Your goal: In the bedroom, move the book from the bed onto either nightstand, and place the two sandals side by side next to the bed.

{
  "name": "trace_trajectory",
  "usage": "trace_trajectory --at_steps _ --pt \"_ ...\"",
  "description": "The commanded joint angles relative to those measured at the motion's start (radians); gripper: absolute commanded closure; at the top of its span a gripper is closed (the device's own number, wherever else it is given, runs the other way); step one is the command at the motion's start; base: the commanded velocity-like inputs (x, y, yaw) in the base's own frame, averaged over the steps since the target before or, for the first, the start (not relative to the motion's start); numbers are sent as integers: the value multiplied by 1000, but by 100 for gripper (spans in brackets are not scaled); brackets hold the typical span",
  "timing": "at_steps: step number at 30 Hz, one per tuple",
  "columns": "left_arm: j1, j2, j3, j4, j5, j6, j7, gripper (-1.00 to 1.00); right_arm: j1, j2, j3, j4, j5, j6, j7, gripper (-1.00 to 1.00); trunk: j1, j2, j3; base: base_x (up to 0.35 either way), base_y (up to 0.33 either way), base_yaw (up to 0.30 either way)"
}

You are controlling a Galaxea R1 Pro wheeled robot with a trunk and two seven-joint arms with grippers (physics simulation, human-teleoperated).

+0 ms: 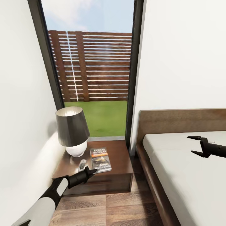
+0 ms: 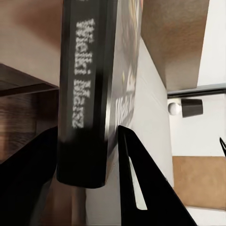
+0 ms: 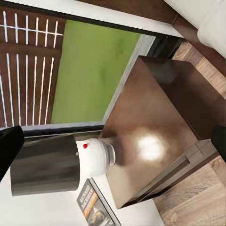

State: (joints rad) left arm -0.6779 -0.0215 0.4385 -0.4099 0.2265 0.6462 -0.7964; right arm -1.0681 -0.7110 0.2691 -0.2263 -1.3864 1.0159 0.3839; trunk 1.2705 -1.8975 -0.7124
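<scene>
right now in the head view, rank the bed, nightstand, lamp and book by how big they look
1. bed, cut off by the frame edge
2. nightstand
3. lamp
4. book

The lamp's dark shade makes it look far bigger than the book held up in the left hand.

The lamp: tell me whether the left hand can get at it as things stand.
Probably not yet: the left hand is shut on the book, held up off the nightstand. The lamp stands close behind, nothing between.
</scene>
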Motion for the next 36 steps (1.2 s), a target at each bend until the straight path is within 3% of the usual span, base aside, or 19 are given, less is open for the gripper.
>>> trace_trajectory --at_steps 1,11,36 --pt "-1 -1 1 -1 2 7 2 100 -1 -1 5 1 6 1 10 -100 0 0 -1 0 0 0" --pt "-3 1 -17 -1 1 7 8 100 -1 -2 7 1 7 8 10 -100 0 0 -1 0 0 0" --pt "-3 3 -19 -1 0 5 11 100 -1 -1 9 1 8 7 10 -100 0 0 -1 26 0 0"
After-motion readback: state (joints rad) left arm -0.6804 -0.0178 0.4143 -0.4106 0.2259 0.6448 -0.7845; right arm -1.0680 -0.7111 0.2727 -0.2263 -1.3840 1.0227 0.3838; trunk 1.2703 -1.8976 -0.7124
